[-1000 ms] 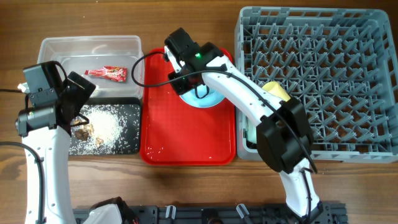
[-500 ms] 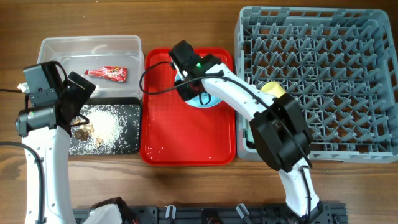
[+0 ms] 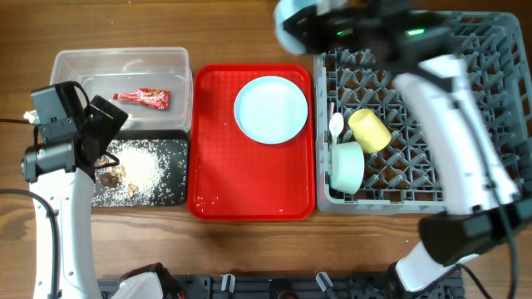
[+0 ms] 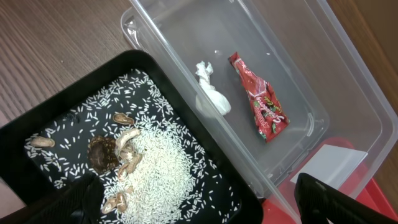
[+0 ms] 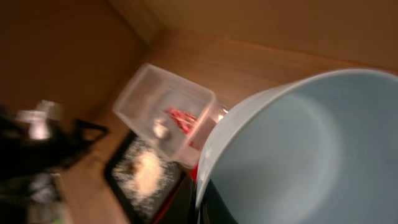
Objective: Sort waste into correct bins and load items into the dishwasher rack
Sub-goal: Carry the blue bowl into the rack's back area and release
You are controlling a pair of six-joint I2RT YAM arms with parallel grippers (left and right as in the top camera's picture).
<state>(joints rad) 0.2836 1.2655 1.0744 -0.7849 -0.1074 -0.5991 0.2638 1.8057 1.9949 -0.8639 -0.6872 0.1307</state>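
- Overhead: above the wooden bench point(image 3: 249, 249), the right hand point(image 3: 309, 23) has lifted the light-blue bowl point(image 3: 289, 15) off the light-blue plate point(image 3: 271, 110). It now holds the bowl just left of the dishwasher rack point(image 3: 465, 166).
- Left wrist: the left hand point(image 4: 196, 186) hangs wide and empty over the black tray point(image 4: 40, 121).
- Right wrist: the bowl's tilted rim fills the view, so racking it seems next; the plate waits.

Pale blue plate point(image 3: 271, 110); red tray point(image 3: 249, 178); pale blue bowl point(image 5: 292, 149); grey rack point(image 3: 465, 108); yellow cup point(image 3: 369, 130); mint bowl point(image 3: 347, 166); white rice point(image 3: 145, 166) speckling black tray point(image 3: 176, 193).
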